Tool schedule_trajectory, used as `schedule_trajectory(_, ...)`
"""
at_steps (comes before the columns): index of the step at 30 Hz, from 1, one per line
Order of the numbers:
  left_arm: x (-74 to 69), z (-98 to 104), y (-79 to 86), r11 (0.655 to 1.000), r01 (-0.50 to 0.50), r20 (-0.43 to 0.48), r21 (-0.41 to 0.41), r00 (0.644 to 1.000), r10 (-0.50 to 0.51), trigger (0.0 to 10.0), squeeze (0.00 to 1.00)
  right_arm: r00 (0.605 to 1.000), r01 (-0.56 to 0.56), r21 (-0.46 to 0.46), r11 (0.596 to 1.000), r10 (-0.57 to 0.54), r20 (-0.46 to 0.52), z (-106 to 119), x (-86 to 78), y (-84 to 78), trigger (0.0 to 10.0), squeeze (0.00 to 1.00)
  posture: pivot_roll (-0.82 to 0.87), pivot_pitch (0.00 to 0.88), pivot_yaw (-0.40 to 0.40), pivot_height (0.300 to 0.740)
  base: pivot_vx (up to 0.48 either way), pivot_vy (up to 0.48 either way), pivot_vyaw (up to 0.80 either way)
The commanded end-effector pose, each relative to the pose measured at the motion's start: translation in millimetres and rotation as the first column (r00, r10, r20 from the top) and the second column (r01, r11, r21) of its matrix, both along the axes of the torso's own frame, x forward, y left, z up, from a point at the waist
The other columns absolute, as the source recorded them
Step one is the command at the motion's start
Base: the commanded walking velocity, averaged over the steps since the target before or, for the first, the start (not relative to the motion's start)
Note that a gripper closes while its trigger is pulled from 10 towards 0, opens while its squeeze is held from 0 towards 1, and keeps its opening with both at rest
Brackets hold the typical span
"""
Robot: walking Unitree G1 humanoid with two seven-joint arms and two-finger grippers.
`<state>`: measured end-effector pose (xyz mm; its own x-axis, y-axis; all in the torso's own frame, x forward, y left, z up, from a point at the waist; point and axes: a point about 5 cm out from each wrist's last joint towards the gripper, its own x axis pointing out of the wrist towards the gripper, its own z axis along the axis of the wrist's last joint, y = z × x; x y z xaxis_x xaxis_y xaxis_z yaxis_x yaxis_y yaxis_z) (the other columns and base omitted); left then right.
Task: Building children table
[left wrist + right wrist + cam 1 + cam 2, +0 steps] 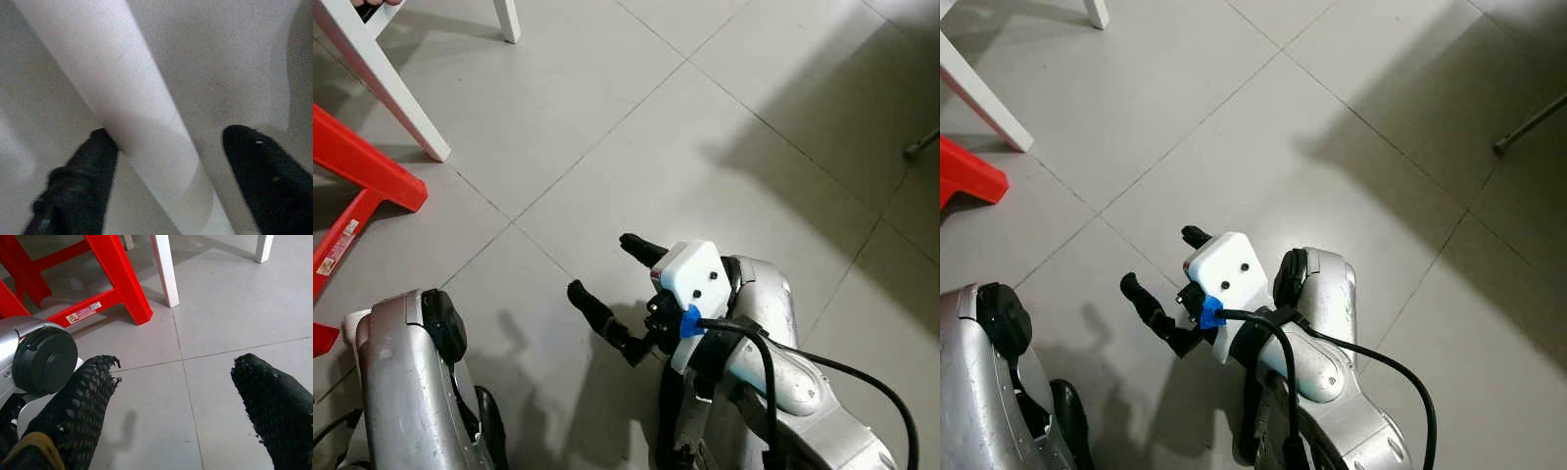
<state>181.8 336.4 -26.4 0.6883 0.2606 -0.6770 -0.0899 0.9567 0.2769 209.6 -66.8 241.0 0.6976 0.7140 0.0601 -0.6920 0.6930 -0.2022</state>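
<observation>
My left gripper (pixel 166 152) loosely straddles a white table leg (pixel 122 98), my right gripper (pixel 607 274) hangs open and empty, assembly barely begun.

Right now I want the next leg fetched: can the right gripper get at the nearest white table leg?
Probably yes: the right gripper is open, with bare tiled floor between it and the white leg.
</observation>
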Motion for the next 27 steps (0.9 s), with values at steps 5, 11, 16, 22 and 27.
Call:
schedule_trajectory(5,-30.5,-22.4,-12.0,0.999,-0.001,-0.098,-0.040,0.995,-0.003,0.0,0.00,1.000,-0.020,0.001,1.000,0.020,-0.010,-0.5,-7.2,-0.5,10.0,0.00,-0.30,0.675,-0.185,0.300,0.000,0.000,0.00)
schedule_trajectory(11,-31.5,-28.3,-25.4,0.999,0.017,-0.085,-0.046,0.996,-0.021,0.0,0.00,1.000,-0.019,0.003,1.000,0.019,-0.011,0.2,-6.6,0.1,10.0,0.00,-0.30,0.675,-0.182,0.300,0.000,0.000,0.00)
schedule_trajectory(16,-27.5,-31.9,-37.9,0.998,0.031,-0.073,-0.053,0.997,-0.034,0.0,0.00,1.000,-0.019,0.004,1.000,0.019,-0.011,0.4,-6.1,0.6,10.0,0.00,-0.30,0.677,-0.181,0.300,0.000,0.000,0.00)
schedule_trajectory(22,-15.8,-34.0,-56.8,0.997,0.051,-0.049,-0.058,0.997,-0.054,0.0,0.00,1.000,-0.020,0.007,1.000,0.020,-0.013,0.2,-7.3,1.4,10.0,0.00,-0.29,0.675,-0.175,0.300,0.000,0.000,0.00)
schedule_trajectory(27,-8.1,-31.3,-59.7,0.995,0.075,-0.036,-0.063,0.996,-0.078,0.0,0.00,1.000,-0.020,0.009,1.000,0.020,-0.011,0.5,-7.2,1.2,10.0,0.00,-0.28,0.673,-0.172,0.300,0.000,0.000,0.00)
